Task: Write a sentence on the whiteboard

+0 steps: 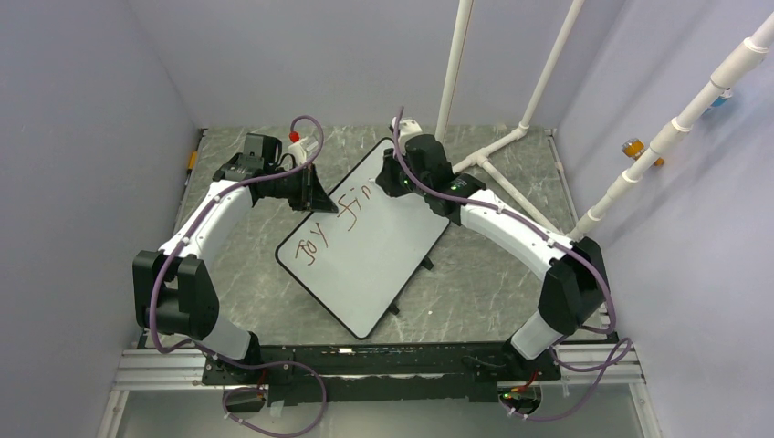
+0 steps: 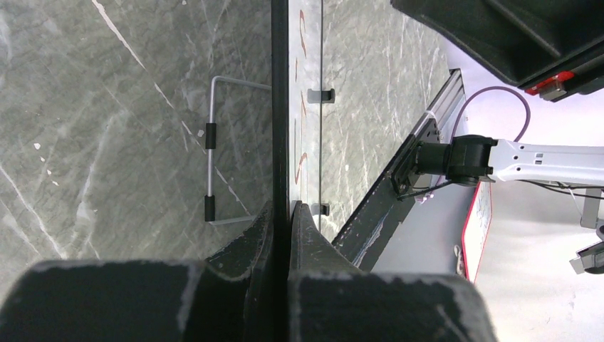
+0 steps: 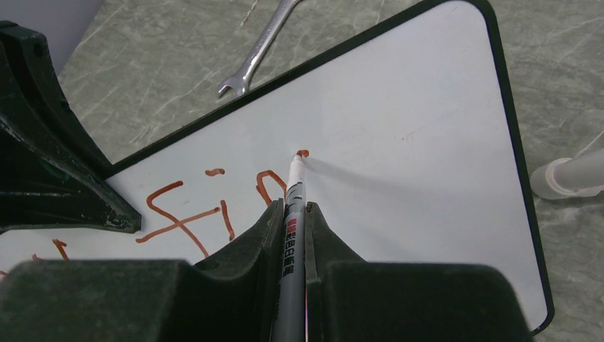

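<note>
1. A grey marbled table (image 1: 475, 283) carries the flat white whiteboard with a thin dark rim (image 1: 383, 265), set askew between the arms.
2. Its far-left rim is clamped by the left gripper (image 2: 288, 214), fingers clenched on it.
3. A grey-barrelled marker pen (image 3: 295, 187) is grasped by the right gripper (image 3: 293, 210), its tip touching the board just beyond the reddish-brown handwritten sentence (image 3: 181, 222), which reads "Joy fin".
4. Writing is judged mid-word; a light, steady rightward stroke is called for.
5. White plastic pipes (image 1: 493, 151) and a silver wrench (image 3: 260, 46) lie beyond the far edge, judged clear of the stroke.
</note>
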### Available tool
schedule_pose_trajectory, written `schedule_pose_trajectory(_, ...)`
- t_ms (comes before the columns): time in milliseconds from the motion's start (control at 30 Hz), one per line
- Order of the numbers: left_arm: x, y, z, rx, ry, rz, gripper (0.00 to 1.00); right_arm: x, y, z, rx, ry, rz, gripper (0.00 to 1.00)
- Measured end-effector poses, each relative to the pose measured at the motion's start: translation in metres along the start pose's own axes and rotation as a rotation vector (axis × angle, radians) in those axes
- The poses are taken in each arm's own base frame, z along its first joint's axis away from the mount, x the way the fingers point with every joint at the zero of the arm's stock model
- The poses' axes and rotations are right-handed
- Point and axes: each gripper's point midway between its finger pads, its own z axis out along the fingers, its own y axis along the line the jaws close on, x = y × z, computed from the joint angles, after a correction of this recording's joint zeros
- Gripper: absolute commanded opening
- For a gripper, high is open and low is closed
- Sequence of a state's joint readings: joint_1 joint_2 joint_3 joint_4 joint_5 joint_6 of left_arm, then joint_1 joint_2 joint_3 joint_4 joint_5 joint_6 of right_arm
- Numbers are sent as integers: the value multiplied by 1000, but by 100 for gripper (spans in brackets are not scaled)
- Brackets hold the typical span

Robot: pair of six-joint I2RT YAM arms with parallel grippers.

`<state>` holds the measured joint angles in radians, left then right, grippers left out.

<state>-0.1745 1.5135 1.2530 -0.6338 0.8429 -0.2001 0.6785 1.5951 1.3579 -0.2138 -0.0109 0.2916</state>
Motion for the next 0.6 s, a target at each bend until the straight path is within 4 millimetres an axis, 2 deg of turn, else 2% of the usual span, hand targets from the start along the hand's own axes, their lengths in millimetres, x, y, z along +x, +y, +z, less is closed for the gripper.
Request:
schedule_pose_trajectory(300,0,0,0,-2,0,-1,0,15,-1,-7,-13,16,8,0)
schedule_pose_trajectory(600,0,0,0,-2,0,-1,0,10,-3,-5,9,22,6,0)
